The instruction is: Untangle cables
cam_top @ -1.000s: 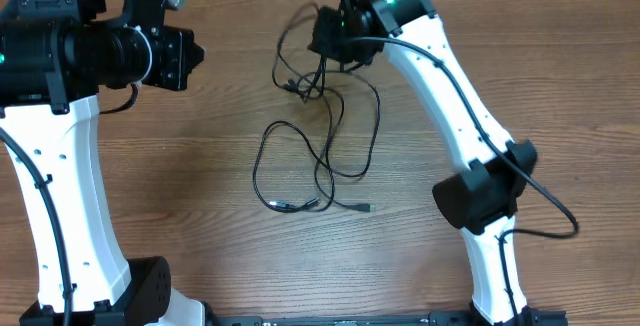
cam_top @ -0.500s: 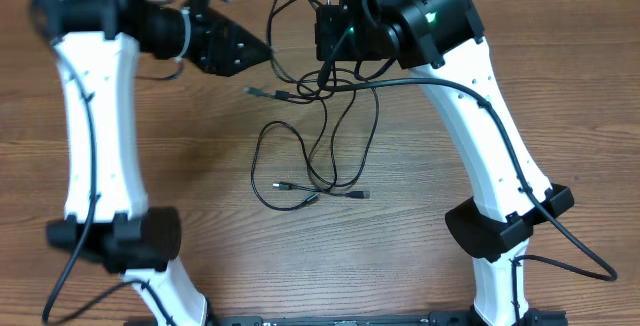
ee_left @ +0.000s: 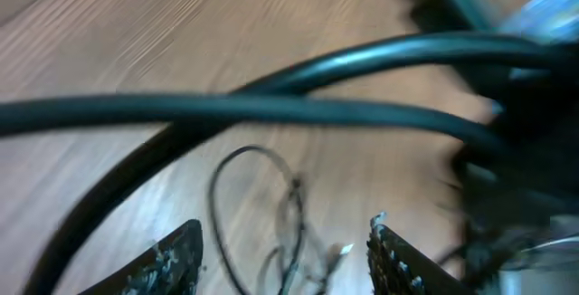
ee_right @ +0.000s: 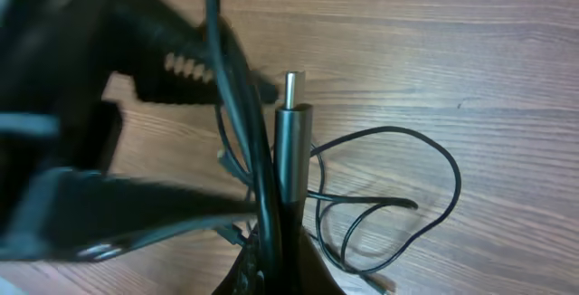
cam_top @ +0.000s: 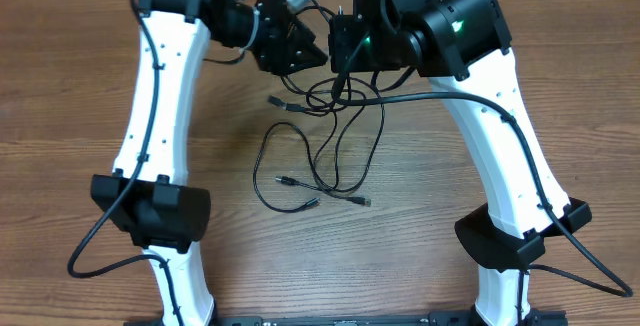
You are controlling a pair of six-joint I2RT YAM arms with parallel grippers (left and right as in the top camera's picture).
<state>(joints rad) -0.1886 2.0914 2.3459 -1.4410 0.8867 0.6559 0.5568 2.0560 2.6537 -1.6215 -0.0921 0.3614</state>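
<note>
Top centre: the left gripper (ee_left: 285, 259) stood wide apart, holding nothing. Just beside it the right gripper (cam_top: 345, 61) was pinched on the cables (cam_top: 320, 161), loops trailing to mid-frame on the table (cam_top: 80, 116).

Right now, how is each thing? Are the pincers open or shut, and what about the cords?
Left pincer, open, holding nothing.
Right pincer, shut on the cords.
Cords, tangled; top bunch in the right pincer, lower loops lying loose on the table.
</note>
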